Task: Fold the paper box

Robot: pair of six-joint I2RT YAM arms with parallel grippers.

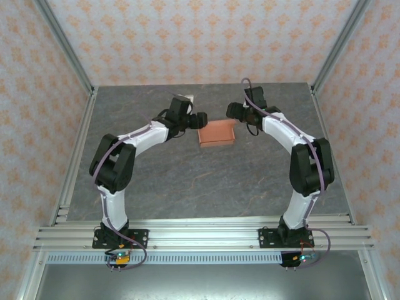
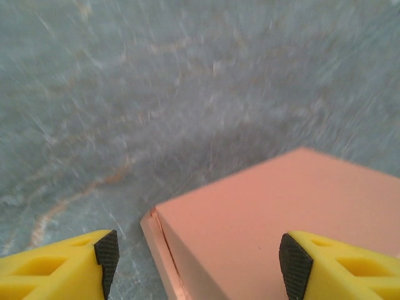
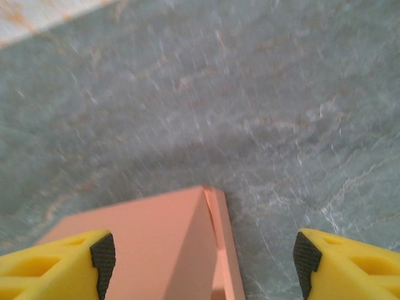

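Observation:
The paper box is a small flat salmon-orange rectangle lying on the grey table between the two arms. My left gripper hangs just off its left end, open. In the left wrist view the box lies below the wide-apart yellow fingers, one corner pointing between them, a narrow flap edge along its side. My right gripper hovers at the box's upper right corner, open. The right wrist view has the box under the spread fingers, not touched by either.
The grey marbled table stretches in front of the box. Patterned walls and metal frame posts enclose the back and sides. An aluminium rail carries both arm bases at the near edge.

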